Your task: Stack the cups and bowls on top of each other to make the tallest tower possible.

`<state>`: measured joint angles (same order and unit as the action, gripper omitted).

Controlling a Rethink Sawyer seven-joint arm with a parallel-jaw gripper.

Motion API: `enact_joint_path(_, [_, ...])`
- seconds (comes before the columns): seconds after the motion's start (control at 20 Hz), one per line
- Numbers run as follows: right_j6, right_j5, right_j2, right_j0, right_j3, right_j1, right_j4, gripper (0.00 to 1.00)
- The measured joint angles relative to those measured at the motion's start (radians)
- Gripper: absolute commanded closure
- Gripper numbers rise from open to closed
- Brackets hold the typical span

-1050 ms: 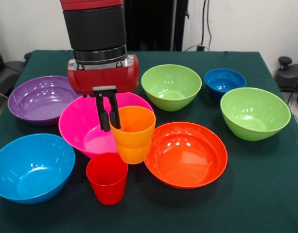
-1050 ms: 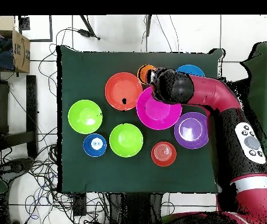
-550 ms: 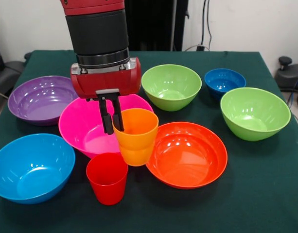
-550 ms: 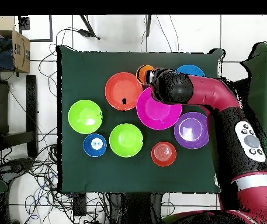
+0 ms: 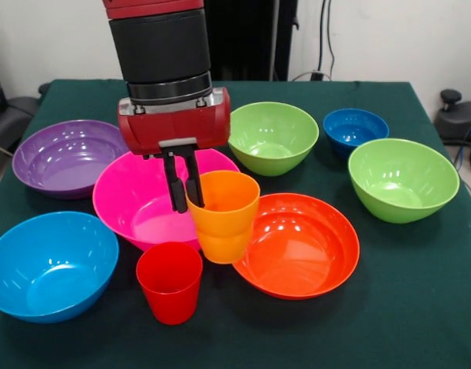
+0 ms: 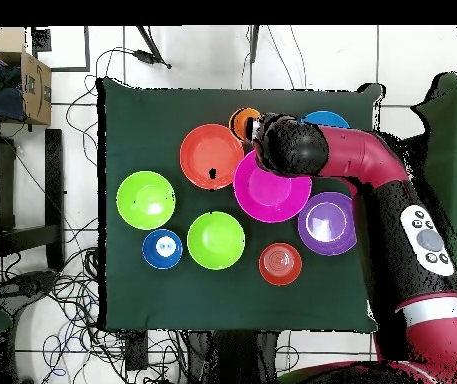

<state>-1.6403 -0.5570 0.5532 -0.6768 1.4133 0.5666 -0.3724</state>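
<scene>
The jaws (image 5: pixel 186 187) grip the rim of the orange cup (image 5: pixel 223 215), one finger inside and one outside. It hangs upright, mouth up, slightly tilted, beside the red cup (image 5: pixel 170 282), which stands empty on the worktop (image 5: pixel 419 307) near the pink bowl (image 5: pixel 135 204) and the large orange-red bowl (image 5: pixel 296 244), both empty.

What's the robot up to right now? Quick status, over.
Gripper shut on orange cup, one finger inside the rim. Cup held above the table, just beside the red cup. Pink bowl and large orange-red bowl crowd either side.
</scene>
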Motion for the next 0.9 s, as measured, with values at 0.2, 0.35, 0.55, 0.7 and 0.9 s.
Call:
enact_joint_path(0.2, [0.000, 0.000, 0.010, 0.000, 0.000, 0.000, 0.000, 1.00])
enact_joint_path(0.35, [0.000, 0.000, 0.012, -0.001, 0.000, 0.000, -0.004, 1.00])
enact_joint_path(0.55, [0.000, 0.000, 0.013, -0.004, 0.000, 0.000, -0.016, 1.00])
enact_joint_path(0.7, [0.000, 0.000, 0.013, -0.008, 0.000, 0.000, -0.029, 1.00])
enact_joint_path(0.9, [0.000, 0.000, 0.013, -0.018, 0.000, 0.000, -0.051, 1.00])
